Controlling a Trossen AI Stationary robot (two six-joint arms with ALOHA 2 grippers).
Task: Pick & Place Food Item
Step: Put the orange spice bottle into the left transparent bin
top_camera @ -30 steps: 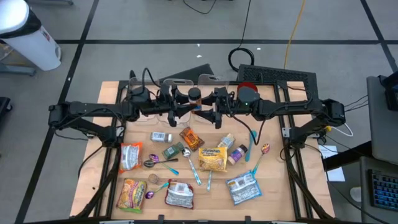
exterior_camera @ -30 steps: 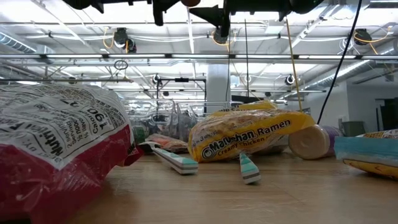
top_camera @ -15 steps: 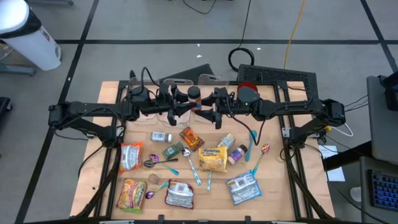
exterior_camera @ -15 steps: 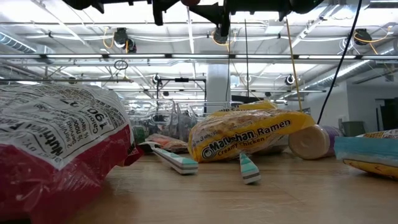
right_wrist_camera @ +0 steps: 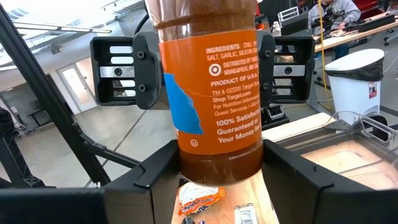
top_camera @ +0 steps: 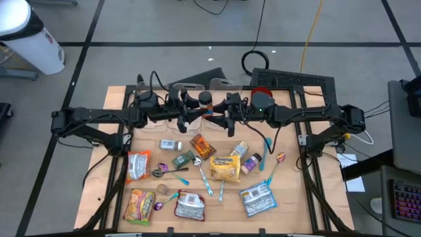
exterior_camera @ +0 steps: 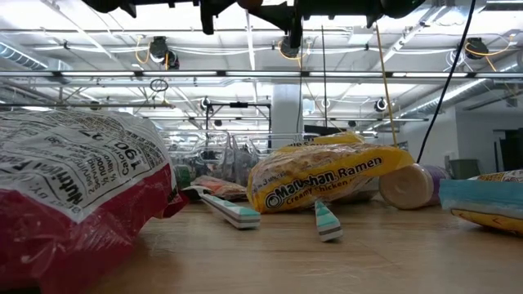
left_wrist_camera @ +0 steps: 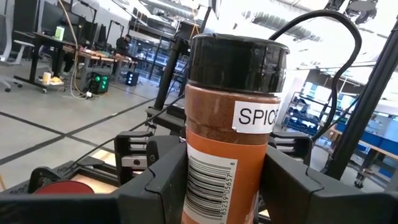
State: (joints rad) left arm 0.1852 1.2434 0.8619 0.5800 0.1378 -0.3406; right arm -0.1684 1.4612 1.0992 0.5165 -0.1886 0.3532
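High view: the two dark arms reach in from the desk's [top_camera: 118,92] left and right edges and meet above the middle of its far edge. Between them stands an upright spice jar with a black lid and orange powder [top_camera: 206,100], raised off the wood. The left hand [top_camera: 192,112] and the right hand [top_camera: 220,114] close on it from opposite sides. Nearer the front edge lie scattered packets, among them a yellow ramen packet [top_camera: 225,167], a red-and-white snack bag [top_camera: 139,164] and a few blue-handled spoons [top_camera: 202,176].

Low view: the ramen packet [exterior_camera: 327,184] sits mid-desk with the red-and-white bag [exterior_camera: 73,204] close to the lens; the arms show only as dark shapes along the upper border.

Left wrist view: the jar [left_wrist_camera: 230,124], labelled "SPIC", stands upright between the left hand's two fingers [left_wrist_camera: 155,186], which press its lower sides, about half spread.

Right wrist view: the jar's printed label [right_wrist_camera: 214,99] fills the centre. The right hand's fingers [right_wrist_camera: 149,180] bracket its base and look to be touching it; the left hand's pads [right_wrist_camera: 134,71] clamp it higher up.
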